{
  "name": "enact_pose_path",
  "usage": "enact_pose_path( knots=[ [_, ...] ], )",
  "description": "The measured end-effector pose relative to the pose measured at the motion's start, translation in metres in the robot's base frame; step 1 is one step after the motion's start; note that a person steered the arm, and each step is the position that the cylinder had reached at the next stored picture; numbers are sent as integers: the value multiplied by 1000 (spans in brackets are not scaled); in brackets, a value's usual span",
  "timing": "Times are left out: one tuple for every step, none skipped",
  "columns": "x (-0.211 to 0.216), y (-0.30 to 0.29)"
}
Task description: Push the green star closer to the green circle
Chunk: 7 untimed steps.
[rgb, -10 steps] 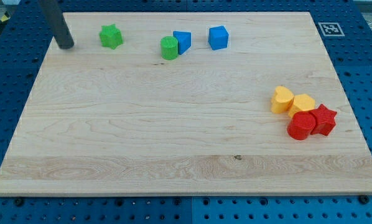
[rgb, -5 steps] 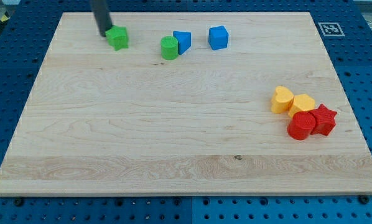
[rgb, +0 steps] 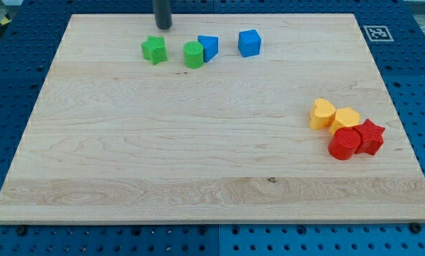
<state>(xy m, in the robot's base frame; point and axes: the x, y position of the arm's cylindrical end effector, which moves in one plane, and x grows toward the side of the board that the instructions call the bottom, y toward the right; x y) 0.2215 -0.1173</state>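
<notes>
1. Near the desk's [rgb: 70, 142] top edge, left of centre, the green star [rgb: 154, 50] sits just beside the green circle [rgb: 193, 55], a narrow strip of bare wood between them.
2. My tip [rgb: 163, 26] stands above the star in the view and slightly to its right, apart from it, close to the desk's far edge.
3. No jaws exist on this arm; it ends in a plain dark rod.
4. From the tip, the star lies toward the view's bottom and a little left, while the circle lies bottom-right.
5. To close the last gap, I judge the tip would need to get round to the star's left side and push rightward.
6. Touching the circle's right is a blue block [rgb: 209, 47]; a blue cube [rgb: 249, 43] stands further right.
</notes>
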Motion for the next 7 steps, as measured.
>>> enact_pose_path(
  knots=[
    [19,-32],
    [47,-66],
    [82,-86],
    [96,-81],
    [96,-58],
    [96,-29],
    [96,-3]
  ],
)
